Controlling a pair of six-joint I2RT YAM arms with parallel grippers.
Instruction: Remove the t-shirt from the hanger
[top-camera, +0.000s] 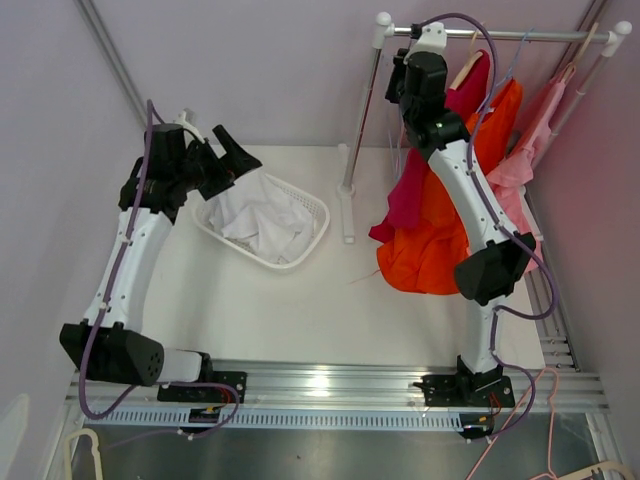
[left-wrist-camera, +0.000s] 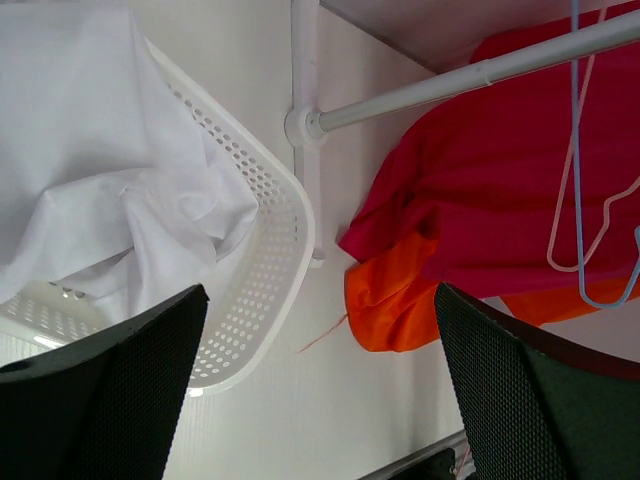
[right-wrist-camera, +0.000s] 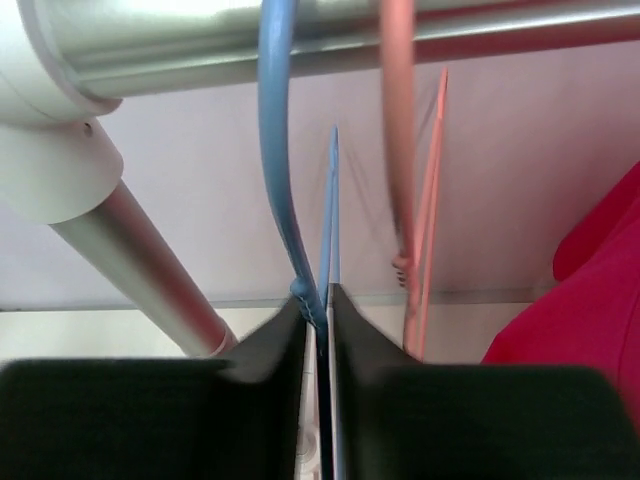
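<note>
Soft, light and limp (best taken by a raised fold, I judge), the white t-shirt (top-camera: 262, 222) lies crumpled in the basket (top-camera: 318, 215) below the left gripper (top-camera: 240, 150), its jaws spread wide, while the right gripper (right-wrist-camera: 318, 300) has its jaws slightly open around the blue hanger (right-wrist-camera: 280, 150) at the rail (right-wrist-camera: 300, 40).

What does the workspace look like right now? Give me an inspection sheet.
Surface: white table, basket rear left, rack rear right.
Job's things: white shirt lies in basket; red shirt and orange shirt hang from rail; blue hanger on rail.
Clutter: loose hangers below the near edge.
Pincers: left pincer open above basket; right pincer nearly closed around blue hanger, grip unclear.
Cables: purple cables run along both arms.
Surroundings: pale walls; pink garment at rail's right end.
</note>
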